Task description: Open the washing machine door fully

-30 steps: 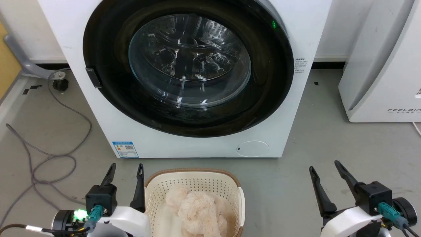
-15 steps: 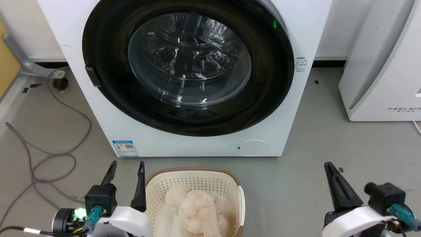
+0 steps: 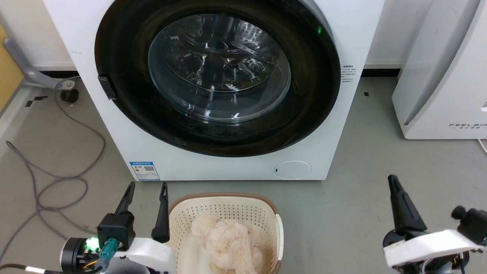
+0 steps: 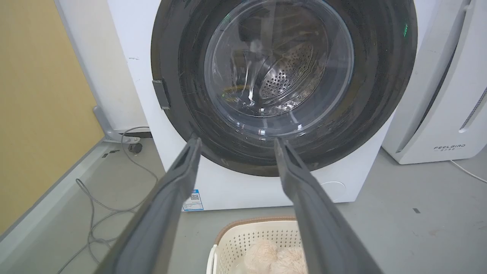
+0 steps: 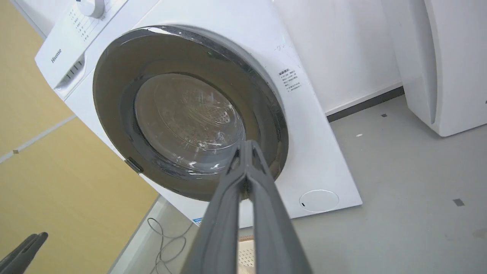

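Note:
The washing machine [image 3: 213, 167] stands ahead on the floor, white and boxy. Its round glossy black door [image 3: 312, 95] lies flat against the front, shut, with the clear glass bowl in the middle and a small dark catch on its left rim. My left gripper [image 3: 147, 185] is open at the lower left, well short of the machine; in the left wrist view its fingers [image 4: 237, 140] frame the bottom of the door [image 4: 380, 95]. My right gripper [image 3: 392, 179] is shut at the lower right, holding nothing; its tip [image 5: 247, 142] points at the door [image 5: 114, 99].
A cream perforated basket [image 3: 224, 201] holding a beige plush toy [image 3: 228, 239] sits on the floor between my arms. Grey cables [image 3: 57, 179] loop on the floor at the left. A white FEELBIRD appliance [image 3: 437, 76] stands at the right.
The right gripper has rolled on its wrist, closed its fingers and shifted right and slightly forward. The left gripper and the door have not moved.

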You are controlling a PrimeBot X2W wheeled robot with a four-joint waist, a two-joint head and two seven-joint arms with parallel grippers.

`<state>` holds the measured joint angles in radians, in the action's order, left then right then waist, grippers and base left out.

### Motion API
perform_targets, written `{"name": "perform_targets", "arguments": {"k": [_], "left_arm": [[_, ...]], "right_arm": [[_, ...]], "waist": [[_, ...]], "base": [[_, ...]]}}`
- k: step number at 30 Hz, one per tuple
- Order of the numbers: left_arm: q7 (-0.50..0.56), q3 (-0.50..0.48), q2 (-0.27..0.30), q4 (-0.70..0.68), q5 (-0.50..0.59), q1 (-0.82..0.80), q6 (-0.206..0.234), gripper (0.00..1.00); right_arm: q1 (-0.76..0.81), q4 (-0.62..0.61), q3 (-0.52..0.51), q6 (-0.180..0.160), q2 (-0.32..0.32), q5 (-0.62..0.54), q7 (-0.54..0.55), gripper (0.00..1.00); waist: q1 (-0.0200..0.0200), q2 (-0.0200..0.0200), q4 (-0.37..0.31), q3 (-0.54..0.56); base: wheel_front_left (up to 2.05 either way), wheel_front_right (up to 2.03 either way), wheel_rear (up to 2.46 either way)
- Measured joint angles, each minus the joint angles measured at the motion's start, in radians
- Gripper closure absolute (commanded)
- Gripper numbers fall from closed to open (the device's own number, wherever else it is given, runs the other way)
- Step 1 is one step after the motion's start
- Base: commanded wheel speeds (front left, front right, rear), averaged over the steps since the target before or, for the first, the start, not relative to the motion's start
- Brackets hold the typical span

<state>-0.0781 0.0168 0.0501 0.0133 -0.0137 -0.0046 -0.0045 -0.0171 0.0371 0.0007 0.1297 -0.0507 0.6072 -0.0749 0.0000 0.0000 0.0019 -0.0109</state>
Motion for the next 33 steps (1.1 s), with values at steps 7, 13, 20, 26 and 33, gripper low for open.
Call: {"name": "perform_targets", "arguments": {"k": [7,13,20,26,33], "left_arm": [[-0.012,0.001,0.0,-0.004,-0.009,-0.009,0.0,0.0],[-0.026,0.0,0.0,-0.011,-0.017,-0.019,-0.007,0.0],[-0.04,-0.008,0.0,-0.022,-0.017,-0.038,-0.009,0.0],[-0.054,-0.017,0.0,-0.039,-0.017,-0.057,-0.019,0.0],[-0.066,-0.026,0.0,-0.065,-0.017,-0.097,-0.034,0.0]], "right_arm": [[-0.057,0.017,-0.022,0.0,0.0,0.185,-0.017,1.0],[-0.131,0.053,-0.063,0.0,0.0,0.337,-0.032,1.0],[-0.269,0.153,-0.104,0.0,0.0,0.47,-0.045,1.0],[-0.419,0.271,-0.117,0.0,-0.031,0.566,-0.059,1.0],[-0.617,0.382,-0.072,0.0,-0.087,0.685,-0.073,1.0]], "waist": [[0.0,0.0,-0.001,-0.014],[0.0,0.0,-0.001,-0.03],[0.0,0.0,-0.009,-0.056],[0.0,0.0,-0.013,-0.086],[0.0001,0.0,-0.01,-0.142]], "base": [[0.0,0.0,0.0],[0.0,0.0,0.0],[0.0,0.0,0.0],[0.0,0.0,0.0],[0.0,0.0,0.0]]}}
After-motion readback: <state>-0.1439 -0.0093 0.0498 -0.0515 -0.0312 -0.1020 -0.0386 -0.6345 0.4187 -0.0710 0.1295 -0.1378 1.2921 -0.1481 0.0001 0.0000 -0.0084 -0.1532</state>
